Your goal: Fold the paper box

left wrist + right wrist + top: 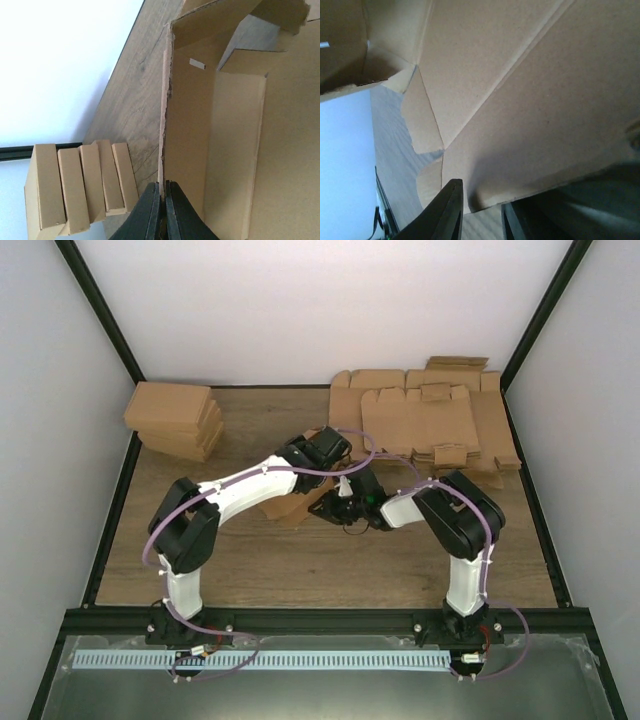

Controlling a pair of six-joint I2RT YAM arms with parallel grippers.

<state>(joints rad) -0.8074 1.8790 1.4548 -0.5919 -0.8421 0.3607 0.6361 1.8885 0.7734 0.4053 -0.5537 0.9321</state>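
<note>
One box point(235, 150) is pinched at its edge by the closed left gripper point(162, 192). The right gripper's point(481, 195) jaws are slightly apart, grip unclear. Five finished boxes point(82, 185) are stacked.

**Item 1, left arm** point(240, 490): we record it rising from the near left edge of the desk point(300, 570). The elbow is bent high and the forearm reaches far and rightward to the middle.

**Left gripper** point(163, 185): fingers pressed together, pinching a thin edge of the paper box point(190, 130).

**Item 2, right arm** point(460, 530): based near right, with the elbow raised and the forearm turned leftward toward the middle.

**Right gripper** point(480, 197): we note the fingers apart, with a narrow gap between them.
</note>
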